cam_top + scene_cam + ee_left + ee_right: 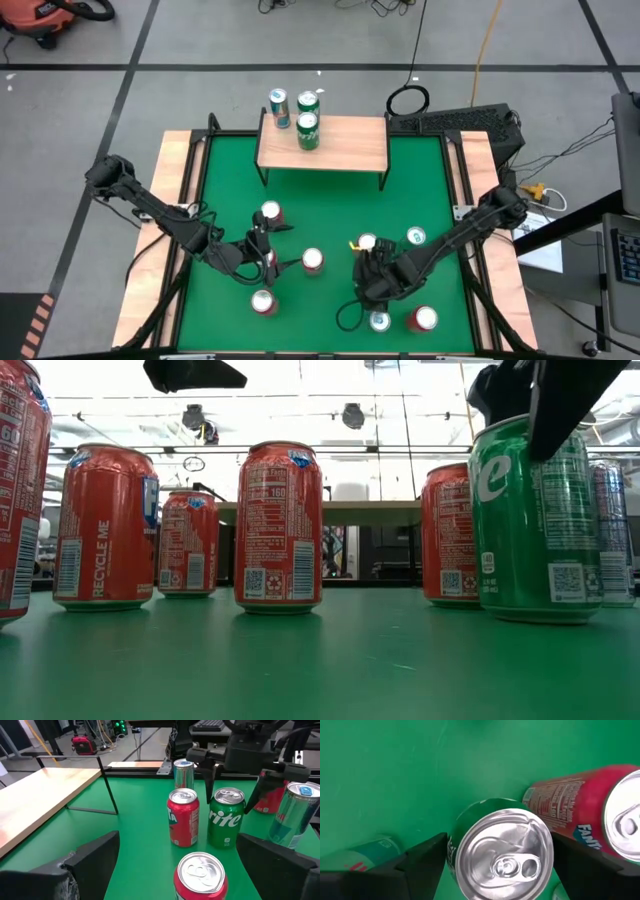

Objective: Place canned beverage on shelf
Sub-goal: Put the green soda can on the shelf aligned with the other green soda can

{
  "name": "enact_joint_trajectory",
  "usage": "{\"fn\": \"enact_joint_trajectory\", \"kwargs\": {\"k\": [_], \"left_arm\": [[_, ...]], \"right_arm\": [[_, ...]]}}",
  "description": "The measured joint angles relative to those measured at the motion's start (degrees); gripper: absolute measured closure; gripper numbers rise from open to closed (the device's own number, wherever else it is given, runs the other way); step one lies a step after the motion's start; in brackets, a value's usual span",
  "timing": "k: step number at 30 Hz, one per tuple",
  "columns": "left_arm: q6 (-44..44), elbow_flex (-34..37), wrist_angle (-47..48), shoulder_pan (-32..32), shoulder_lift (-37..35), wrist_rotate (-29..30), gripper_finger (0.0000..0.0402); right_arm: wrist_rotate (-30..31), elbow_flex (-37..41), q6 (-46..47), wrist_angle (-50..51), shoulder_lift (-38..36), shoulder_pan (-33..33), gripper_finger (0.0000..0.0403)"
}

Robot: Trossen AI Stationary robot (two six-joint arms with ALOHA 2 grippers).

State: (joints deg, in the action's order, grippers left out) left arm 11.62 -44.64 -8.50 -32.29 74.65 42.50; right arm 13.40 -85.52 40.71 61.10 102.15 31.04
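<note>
high view showed the shelf [323, 142] standing at the far edge of the green tabletop [320, 215], with one green can [308, 131] upright on its wooden top near the left-centre; two more cans, a silver-blue can [279, 108] and another green one [308, 101], stood beside it on the shelf. the rest of the cans were spread over the near half of the tabletop, red ones on the left and a mix on the right. the right end effector [374, 290] hung low over the right-hand group, and in the right wrist view its two dark fingers [422, 862] stood apart on either side of a green sprite can [502, 855], seen from above with its silver lid; whether the fingers touched the can's wall could not be told. a red fanta can [590, 807] stood just beside that green can, and a teal can [357, 860] lay partly in view at the other side. the left end effector [262, 258] waited among the red cans on the left, its fingers wide apart, with a red can [201, 876] between them but not gripped. in the low view the sprite can stood upright on the tabletop at the right, with the dark finger reaching down over its top.
</note>
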Motion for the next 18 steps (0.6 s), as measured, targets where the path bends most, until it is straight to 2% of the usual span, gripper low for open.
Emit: {"fn": "enact_joint_trajectory", "kwargs": {"k": [18], "left_arm": [[-2.01,0.0,-0.1,0.02,0.0,0.01,0.0008]], "right_arm": [[-7.52,1.84,-1.74,-4.4,0.33,-3.35,0.0085]]}}
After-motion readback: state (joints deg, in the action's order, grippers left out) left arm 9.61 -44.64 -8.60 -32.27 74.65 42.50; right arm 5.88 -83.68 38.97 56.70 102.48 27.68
